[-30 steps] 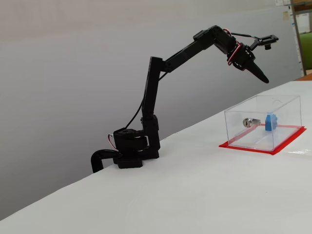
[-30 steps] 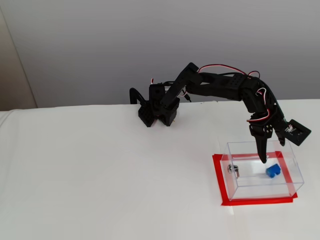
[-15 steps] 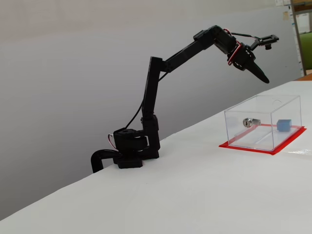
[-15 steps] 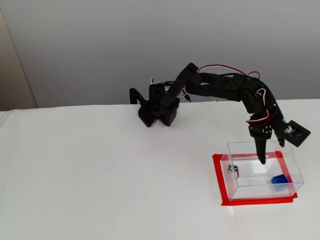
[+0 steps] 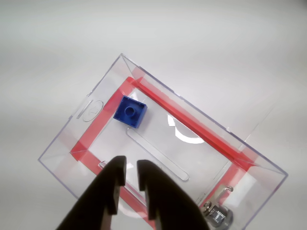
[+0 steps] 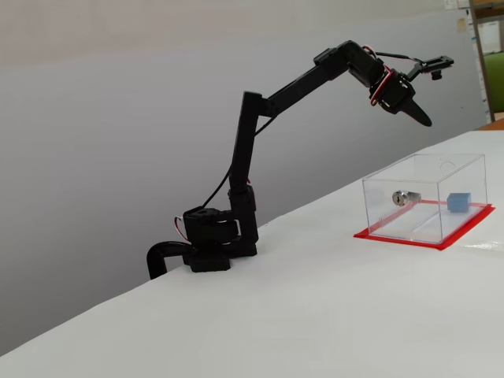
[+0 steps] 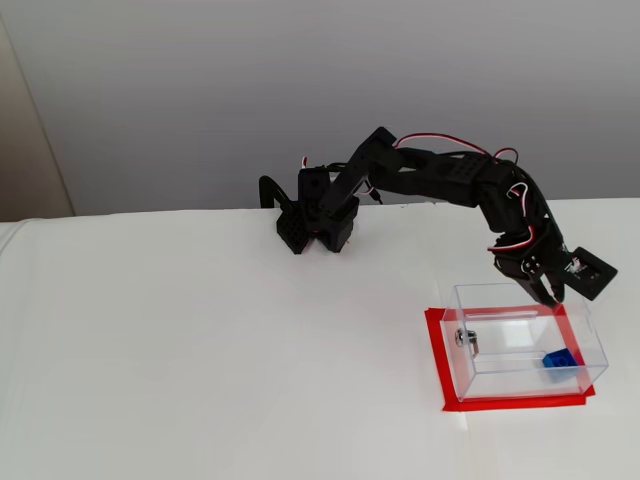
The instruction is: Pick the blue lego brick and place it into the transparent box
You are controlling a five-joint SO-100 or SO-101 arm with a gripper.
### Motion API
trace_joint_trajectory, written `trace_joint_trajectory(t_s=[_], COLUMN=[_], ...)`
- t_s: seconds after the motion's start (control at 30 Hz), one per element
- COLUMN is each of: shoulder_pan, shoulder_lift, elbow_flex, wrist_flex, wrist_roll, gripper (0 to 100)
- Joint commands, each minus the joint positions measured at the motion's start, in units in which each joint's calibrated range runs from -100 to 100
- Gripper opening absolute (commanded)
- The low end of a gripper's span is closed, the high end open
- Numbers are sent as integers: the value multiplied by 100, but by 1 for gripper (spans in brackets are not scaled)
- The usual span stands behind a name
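The blue lego brick (image 5: 130,111) lies hollow side up on the clear floor of the transparent box (image 5: 192,128), near one end wall. In both fixed views the brick (image 6: 458,202) (image 7: 558,359) rests at the end of the box (image 6: 425,177) (image 7: 520,348) away from the silver lock (image 6: 403,197) (image 7: 466,338). My gripper (image 5: 130,162) hangs above the box, clear of its rim, in the wrist view. A narrow gap shows between the two black fingers and nothing is between them. In both fixed views the gripper (image 6: 423,120) (image 7: 550,295) points down over the box's far side.
The box stands on a white table (image 7: 200,350) bordered by red tape (image 7: 436,360). The arm's base (image 6: 209,244) is clamped at the table's rear edge. A grey wall (image 6: 118,118) runs behind. A shelf edge shows at the far right (image 6: 488,47).
The brick dropped from mid-box height to the box floor and settled at the far end. My gripper stayed at about the same height, above the box.
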Motion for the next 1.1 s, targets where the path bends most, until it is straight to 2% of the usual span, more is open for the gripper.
trace_joint_trajectory(t_s=[0.0,0.37,1.07], shoulder_pan=[259,1508,4340], shoulder_lift=[-613,-2590,-6969], elbow_flex=[124,2457,6770], wrist_flex=[-97,-646,-611], wrist_roll=[15,15,5], gripper=[1,1,1])
